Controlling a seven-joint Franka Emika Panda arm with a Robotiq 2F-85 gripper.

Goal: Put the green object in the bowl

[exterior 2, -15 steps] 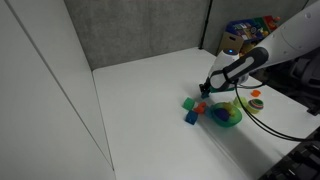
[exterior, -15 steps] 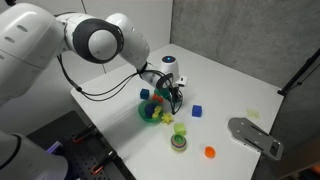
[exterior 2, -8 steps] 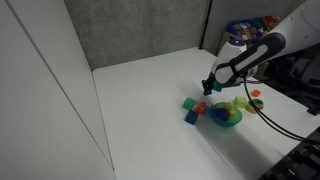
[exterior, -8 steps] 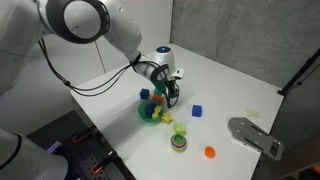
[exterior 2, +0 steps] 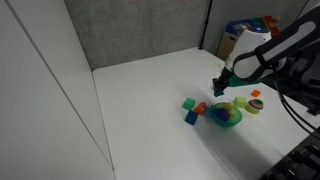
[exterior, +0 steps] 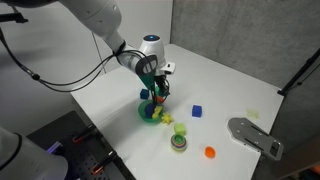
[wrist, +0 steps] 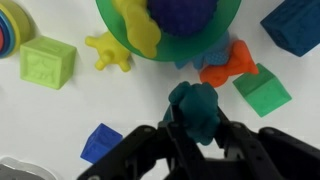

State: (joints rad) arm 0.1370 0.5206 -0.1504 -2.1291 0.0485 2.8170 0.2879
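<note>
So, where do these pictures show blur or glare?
Wrist view: the gripper, shut on the green toy, is near and soft; the green bowl is sharper. Both exterior views: coarse, evenly lit, no glare on the white table; in an exterior view the arm looks smeared.

The gripper (exterior: 160,92), closed on the green object (exterior: 160,98), is held well above the table, to the side of the bowl (exterior: 143,111); a blue block (exterior: 197,110) and a green block (exterior: 179,143) are seen beside the bowl.

Bowl (wrist: 228,30) brt green; teal obj (wrist: 195,106); orange toy figure (wrist: 228,66).
</note>
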